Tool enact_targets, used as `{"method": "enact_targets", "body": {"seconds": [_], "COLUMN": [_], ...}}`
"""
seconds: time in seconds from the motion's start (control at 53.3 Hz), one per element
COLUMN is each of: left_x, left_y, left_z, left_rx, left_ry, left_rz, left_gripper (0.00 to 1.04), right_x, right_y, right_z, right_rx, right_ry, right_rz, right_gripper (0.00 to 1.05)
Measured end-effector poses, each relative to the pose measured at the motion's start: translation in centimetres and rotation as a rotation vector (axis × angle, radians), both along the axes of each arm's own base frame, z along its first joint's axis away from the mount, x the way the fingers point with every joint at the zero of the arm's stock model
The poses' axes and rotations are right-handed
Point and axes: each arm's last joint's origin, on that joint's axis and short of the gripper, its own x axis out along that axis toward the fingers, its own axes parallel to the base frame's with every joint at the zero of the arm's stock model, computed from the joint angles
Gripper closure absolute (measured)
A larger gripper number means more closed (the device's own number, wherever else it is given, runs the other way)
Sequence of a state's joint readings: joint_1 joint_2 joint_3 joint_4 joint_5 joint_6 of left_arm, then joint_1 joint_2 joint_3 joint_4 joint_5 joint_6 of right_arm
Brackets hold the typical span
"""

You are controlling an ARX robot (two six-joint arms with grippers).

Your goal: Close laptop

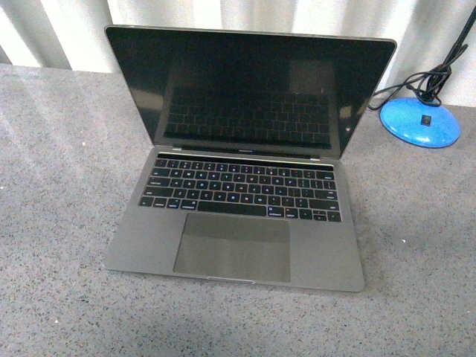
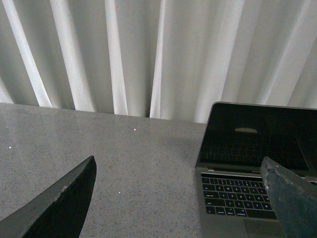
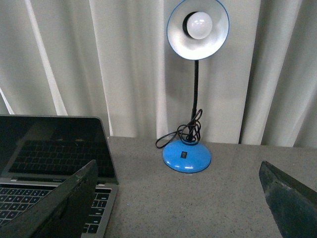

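Open grey laptop (image 1: pixel 238 190), screen dark

laptop (image 1: pixel 239 187) key legends — too small, unreadable

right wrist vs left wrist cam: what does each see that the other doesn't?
Right wrist only: blue desk lamp, its bulb and looped black cord. Left wrist only: a trackpad corner. Both: the open laptop with a dark screen, the grey table, the pale curtain, and that arm's own open gripper: left gripper, right gripper.
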State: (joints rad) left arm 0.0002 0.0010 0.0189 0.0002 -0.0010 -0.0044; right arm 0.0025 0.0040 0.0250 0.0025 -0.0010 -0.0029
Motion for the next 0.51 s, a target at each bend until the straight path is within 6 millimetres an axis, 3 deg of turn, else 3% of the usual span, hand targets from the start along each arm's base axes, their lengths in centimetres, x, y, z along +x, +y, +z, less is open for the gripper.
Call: {"method": "enact_targets", "body": {"seconds": [0.507], "left_x": [0.00], "left_y": [0.00], "left_z": [0.00], "left_rx": [0.000], "left_ry": [0.000], "left_rz": [0.000], "left_gripper": [0.07], "right_x": [0.00], "right_y": [0.00], "right_z": [0.00], "right_rx": [0.000], "right_ry": [0.000], "right_rz": [0.000], "right_gripper": [0.10]}}
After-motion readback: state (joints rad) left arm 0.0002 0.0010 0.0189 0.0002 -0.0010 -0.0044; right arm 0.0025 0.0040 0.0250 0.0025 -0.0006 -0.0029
